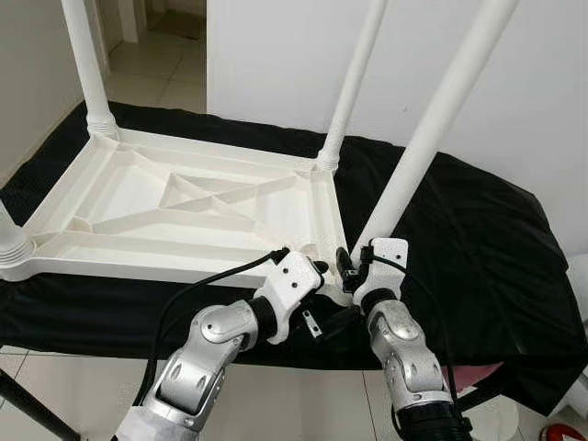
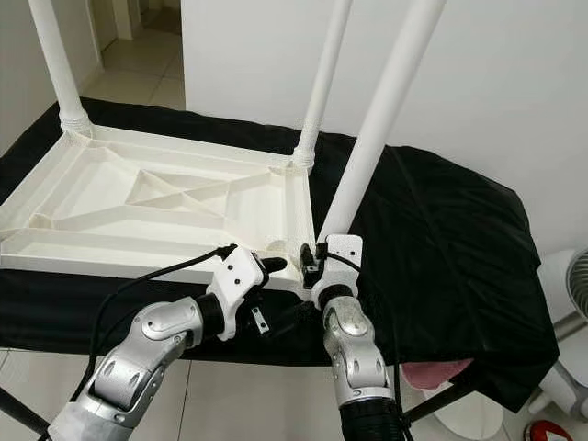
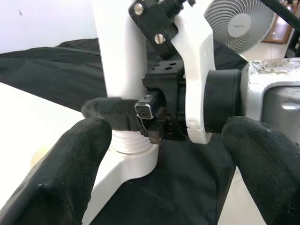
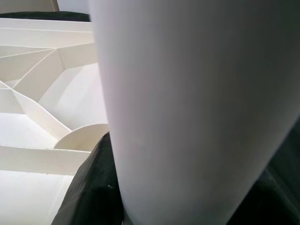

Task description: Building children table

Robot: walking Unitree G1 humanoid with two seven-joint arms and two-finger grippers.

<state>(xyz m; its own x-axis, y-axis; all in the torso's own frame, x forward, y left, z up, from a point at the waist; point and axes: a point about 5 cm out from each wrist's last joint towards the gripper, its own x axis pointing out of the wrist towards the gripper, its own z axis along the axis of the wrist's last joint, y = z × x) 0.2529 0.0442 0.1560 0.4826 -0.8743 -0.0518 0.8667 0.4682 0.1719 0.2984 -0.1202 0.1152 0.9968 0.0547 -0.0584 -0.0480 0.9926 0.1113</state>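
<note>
right end effector [image 1: 346,268] clenched around last table leg [image 1: 432,129] at upturned tabletop [image 1: 184,197] corner, left end effector [image 1: 317,268] released beside; next, likely seating leg firmly.

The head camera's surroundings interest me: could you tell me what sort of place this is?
Probably a room in a home: tiled floor through a doorway, a white fan, and an upturned children's table on a black-draped surface.

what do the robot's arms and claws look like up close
Both arms are silver metal segments with black joint rings. The left claw and right claw sit on white plastic wrist brackets and have long black fingers with rounded padded tips. A black cable loops to the left wrist.
</note>
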